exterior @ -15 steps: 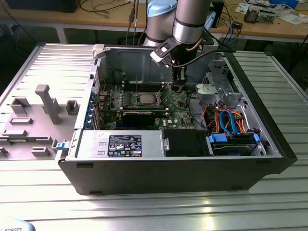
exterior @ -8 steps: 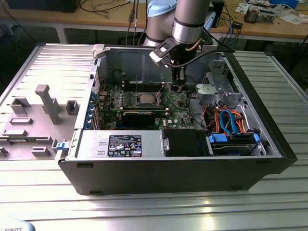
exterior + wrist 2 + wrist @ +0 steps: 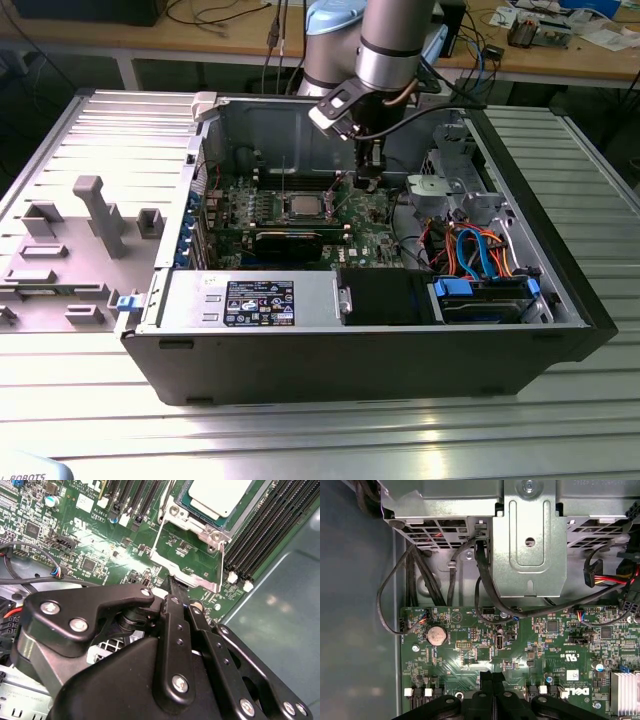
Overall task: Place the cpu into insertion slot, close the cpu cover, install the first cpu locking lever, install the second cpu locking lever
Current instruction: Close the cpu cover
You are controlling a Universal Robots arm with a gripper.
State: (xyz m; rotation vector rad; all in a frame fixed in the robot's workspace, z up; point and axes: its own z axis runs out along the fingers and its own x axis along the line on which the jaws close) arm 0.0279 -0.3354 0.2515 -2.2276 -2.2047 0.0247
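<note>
The cpu [image 3: 303, 207] lies in the insertion slot [image 3: 186, 575] on the green board inside the open computer case. Its silver top [image 3: 220, 494] is not covered by the cpu cover [image 3: 200, 526], which stands open, tilted up toward my gripper. A thin wire locking lever stands upright at the socket's left in the exterior view. In the exterior view my gripper [image 3: 367, 183] hangs low over the board, just to that view's right of the socket. Its black fingers are shut together with nothing between them in both wrist views. Their tip [image 3: 172, 582] sits just off the socket's silver rim, right above the board [image 3: 492, 676].
A long black expansion card [image 3: 290, 240] lies in front of the socket, and black memory slots [image 3: 270, 530] flank it. A drive cage with blue and orange cables [image 3: 480, 255] fills the case's right side. A metal bracket [image 3: 530, 545] and black cables [image 3: 485, 580] stand near the gripper.
</note>
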